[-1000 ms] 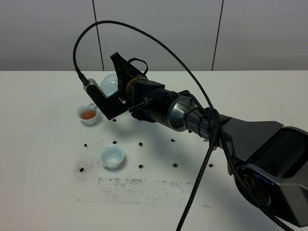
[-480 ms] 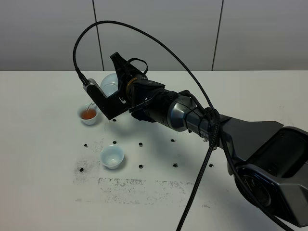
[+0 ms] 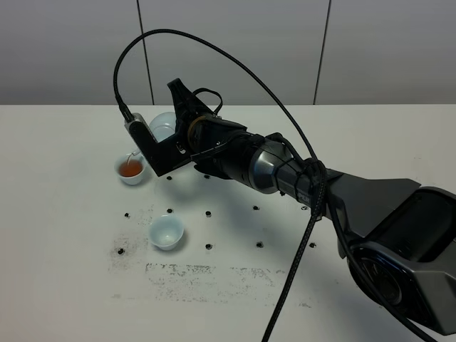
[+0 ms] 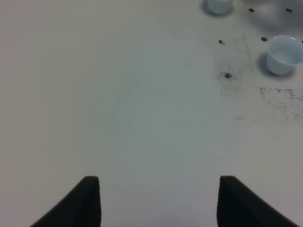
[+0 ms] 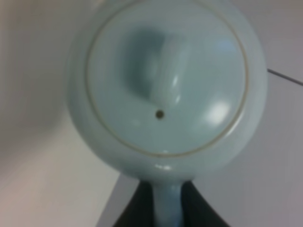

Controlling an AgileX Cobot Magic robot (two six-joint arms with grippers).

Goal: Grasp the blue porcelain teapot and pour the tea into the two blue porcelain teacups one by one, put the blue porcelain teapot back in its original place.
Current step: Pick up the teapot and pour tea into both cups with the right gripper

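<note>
My right gripper reaches across to the left and is shut on the loop handle of the blue porcelain teapot, held tilted in the air. Its spout hangs over the far teacup, which holds reddish-brown tea. The near teacup stands upright with no tea in it. In the right wrist view the teapot's lid and knob fill the frame, with the gripper closed around the handle. My left gripper is open over bare table; both teacups show far off.
The white table has several small dark dots and a scuffed speckled patch in front of the near cup. A black cable arcs above the right arm. A grey panelled wall stands behind the table.
The right wrist has turned slightly and the teapot has shifted a little to the right and up. The cups have not moved.
</note>
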